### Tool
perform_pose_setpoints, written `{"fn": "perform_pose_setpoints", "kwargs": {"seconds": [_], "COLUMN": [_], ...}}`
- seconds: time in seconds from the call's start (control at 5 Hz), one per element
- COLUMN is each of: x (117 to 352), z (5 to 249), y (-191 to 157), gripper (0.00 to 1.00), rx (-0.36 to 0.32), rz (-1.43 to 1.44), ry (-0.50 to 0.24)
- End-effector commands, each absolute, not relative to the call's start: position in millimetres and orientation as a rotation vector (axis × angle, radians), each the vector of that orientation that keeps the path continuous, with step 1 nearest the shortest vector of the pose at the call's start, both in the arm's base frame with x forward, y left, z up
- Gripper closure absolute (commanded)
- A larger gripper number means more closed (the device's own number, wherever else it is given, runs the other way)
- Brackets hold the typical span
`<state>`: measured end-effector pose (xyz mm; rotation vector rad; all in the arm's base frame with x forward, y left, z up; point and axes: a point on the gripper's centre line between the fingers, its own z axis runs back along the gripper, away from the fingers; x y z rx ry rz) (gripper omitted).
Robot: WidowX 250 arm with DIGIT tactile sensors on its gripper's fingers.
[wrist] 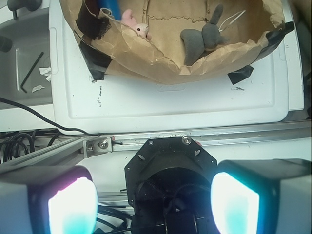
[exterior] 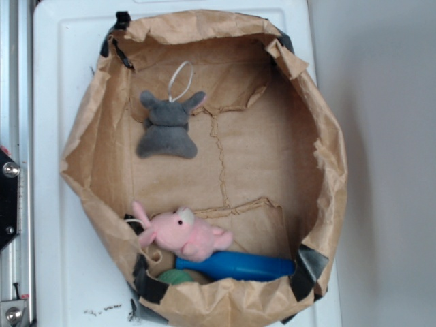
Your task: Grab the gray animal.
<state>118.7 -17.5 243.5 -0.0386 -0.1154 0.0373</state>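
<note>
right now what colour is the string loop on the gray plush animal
White string loop on the gray plush animal; clearest in the exterior view.

The exterior view looks straight down, close over the crumpled brown paper bag (exterior: 320,157) on the white plastic tray (exterior: 54,82). The wrist view looks from well back, high up, toward three o'clock; both share that bag (wrist: 146,53) and tray (wrist: 195,100).

White tray-like tabletop (exterior: 61,204) carries a paper bag (exterior: 327,157) (taped corners).

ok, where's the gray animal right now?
In the exterior view the gray animal lies in the upper-left of the paper bag, apart from the pink plush animal near the bottom edge, untouched.
</note>
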Motion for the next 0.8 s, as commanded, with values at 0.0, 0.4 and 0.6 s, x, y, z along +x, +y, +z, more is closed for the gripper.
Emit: {"fn": "perform_pose_setpoints", "kwargs": {"seconds": [0.0,0.4,0.6], "x": [118.7,219.0,260.8], "z": [243.5,241.0,239.5], "y": [-17.5,-20.5,-11.2], "gripper": [0.00,0.00,0.00], "rx": [-0.039,-0.105,-0.151], "rz": [0.037,0.369,0.603], "ry": [-0.115,-0.158,-0.381]}}
